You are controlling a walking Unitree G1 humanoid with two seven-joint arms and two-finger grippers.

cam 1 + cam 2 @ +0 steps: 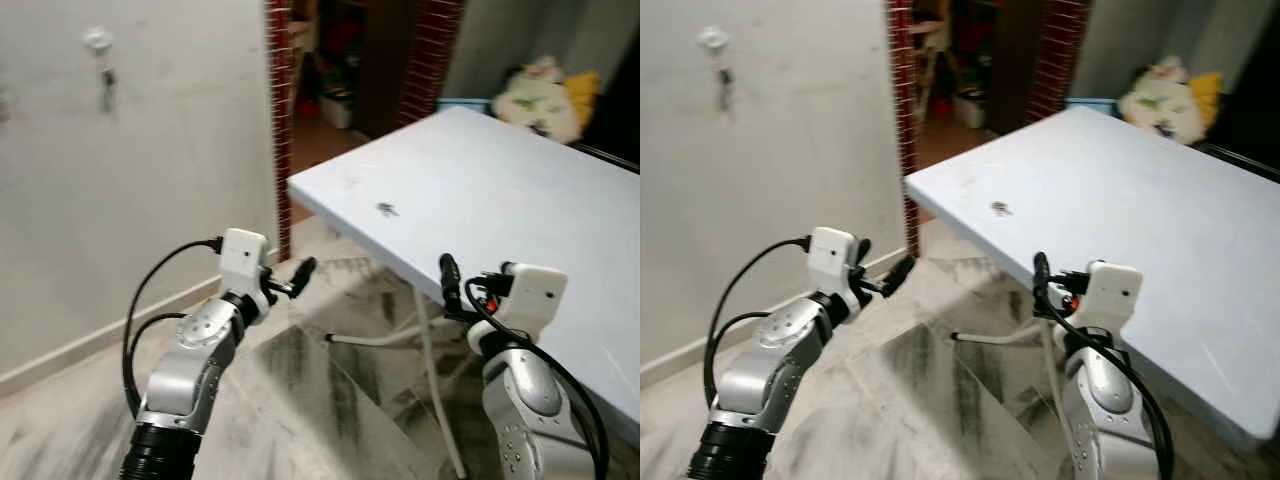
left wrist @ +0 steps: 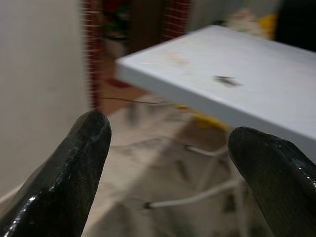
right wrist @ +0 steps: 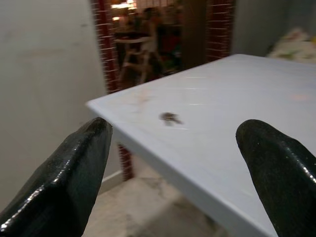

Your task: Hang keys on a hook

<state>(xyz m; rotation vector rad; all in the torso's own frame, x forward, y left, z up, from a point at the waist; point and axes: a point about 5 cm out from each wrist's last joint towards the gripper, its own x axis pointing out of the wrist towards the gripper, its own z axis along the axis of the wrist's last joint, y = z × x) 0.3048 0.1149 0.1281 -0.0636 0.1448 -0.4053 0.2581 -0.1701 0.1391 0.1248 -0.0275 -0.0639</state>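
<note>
A small dark bunch of keys (image 1: pixel 386 209) lies on the white table (image 1: pixel 520 190), near its left corner. A white hook (image 1: pixel 98 40) is fixed high on the pale wall at the left, with a small dark piece hanging under it. My left gripper (image 1: pixel 303 272) is open and empty, held low between the wall and the table's corner. My right gripper (image 1: pixel 447 275) is open too, just above the table's near edge. The keys (image 3: pixel 170 118) sit ahead of the right gripper's fingers (image 3: pixel 74 168) and also ahead of the left ones (image 2: pixel 74 163).
A red brick doorway (image 1: pixel 280 100) opens behind the table's left corner onto a cluttered room. A white and yellow soft toy (image 1: pixel 545 95) sits beyond the table's far edge. White folding legs (image 1: pixel 430 330) stand under the table on the marble floor (image 1: pixel 330 400).
</note>
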